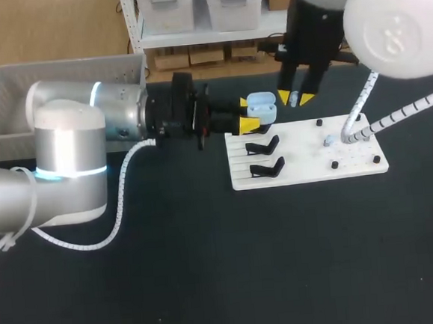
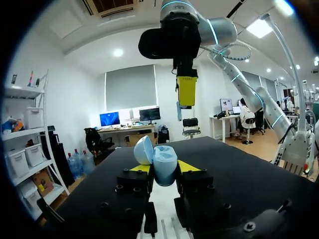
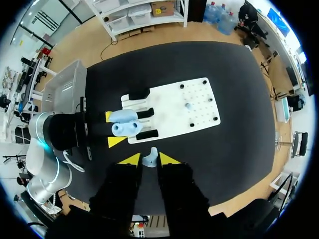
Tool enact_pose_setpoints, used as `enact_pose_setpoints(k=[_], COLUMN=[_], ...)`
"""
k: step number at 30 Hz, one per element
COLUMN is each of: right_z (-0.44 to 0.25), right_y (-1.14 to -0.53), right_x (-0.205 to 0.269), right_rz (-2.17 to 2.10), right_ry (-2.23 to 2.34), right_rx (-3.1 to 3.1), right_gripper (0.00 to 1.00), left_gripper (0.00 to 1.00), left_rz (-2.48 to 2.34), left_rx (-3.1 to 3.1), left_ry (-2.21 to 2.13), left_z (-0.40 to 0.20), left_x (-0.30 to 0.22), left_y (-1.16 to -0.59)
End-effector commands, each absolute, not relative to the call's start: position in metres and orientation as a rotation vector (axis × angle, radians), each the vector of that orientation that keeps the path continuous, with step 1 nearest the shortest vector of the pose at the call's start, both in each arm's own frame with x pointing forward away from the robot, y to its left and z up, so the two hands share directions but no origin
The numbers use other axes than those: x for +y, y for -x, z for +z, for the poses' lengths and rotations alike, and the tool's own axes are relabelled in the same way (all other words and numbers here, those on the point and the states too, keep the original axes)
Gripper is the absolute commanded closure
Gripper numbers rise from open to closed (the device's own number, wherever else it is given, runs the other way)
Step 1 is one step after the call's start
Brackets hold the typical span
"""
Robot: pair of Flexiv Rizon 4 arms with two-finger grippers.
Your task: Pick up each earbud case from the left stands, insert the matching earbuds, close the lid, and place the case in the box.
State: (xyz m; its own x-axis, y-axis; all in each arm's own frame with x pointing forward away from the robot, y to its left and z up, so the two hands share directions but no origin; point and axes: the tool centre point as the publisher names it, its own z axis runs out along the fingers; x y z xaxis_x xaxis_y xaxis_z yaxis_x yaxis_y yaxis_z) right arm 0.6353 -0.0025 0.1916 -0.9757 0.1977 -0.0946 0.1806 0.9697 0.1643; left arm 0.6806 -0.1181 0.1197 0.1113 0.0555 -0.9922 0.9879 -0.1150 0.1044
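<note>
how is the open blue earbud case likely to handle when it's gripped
The earbud case looks like a rigid shell, so it probably won't deform in the left end effector. Its smooth rounded body may slip or twist. The open lid likely swings on its hinge if bumped.

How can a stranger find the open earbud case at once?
Find the white board on the black table. At its far left corner, the left arm holds the earbud case in its jaws. Unlike the empty black stands beside it, it is pale blue, lid open.

case (image 1: 261, 104) in left tool (image 1: 247, 114) | earbud (image 3: 149, 159) in right tool (image 1: 295, 97), higher, near case | box (image 1: 17, 103) far left
</note>
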Motion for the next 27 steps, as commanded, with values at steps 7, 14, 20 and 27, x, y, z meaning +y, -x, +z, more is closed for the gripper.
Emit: enact_pose_setpoints(k=[7, 14, 20, 27], right_z=[0.1902, 0.1871, 0.1871, 0.1871], right_y=[-0.6478, -0.6498, -0.6498, -0.6498], right_x=[0.0133, 0.0139, 0.0139, 0.0139], right_rz=[0.179, 0.203, 0.203, 0.203], right_ry=[-0.321, -0.348, -0.348, -0.348], right_rx=[2.975, 2.968, 2.968, 2.968], right_gripper=[1.0, 1.0, 1.0, 1.0], left_gripper=[1.0, 1.0, 1.0, 1.0], left_rz=[-1.18, -1.18, -1.18, -1.18], left_rx=[1.127, 1.127, 1.127, 1.127], left_ry=[-1.344, -1.344, -1.344, -1.344], left_z=[0.1175, 0.1175, 0.1175, 0.1175], left_x=[-0.1171, -0.1171, -0.1171, -0.1171], left_y=[-0.679, -0.679, -0.679, -0.679])
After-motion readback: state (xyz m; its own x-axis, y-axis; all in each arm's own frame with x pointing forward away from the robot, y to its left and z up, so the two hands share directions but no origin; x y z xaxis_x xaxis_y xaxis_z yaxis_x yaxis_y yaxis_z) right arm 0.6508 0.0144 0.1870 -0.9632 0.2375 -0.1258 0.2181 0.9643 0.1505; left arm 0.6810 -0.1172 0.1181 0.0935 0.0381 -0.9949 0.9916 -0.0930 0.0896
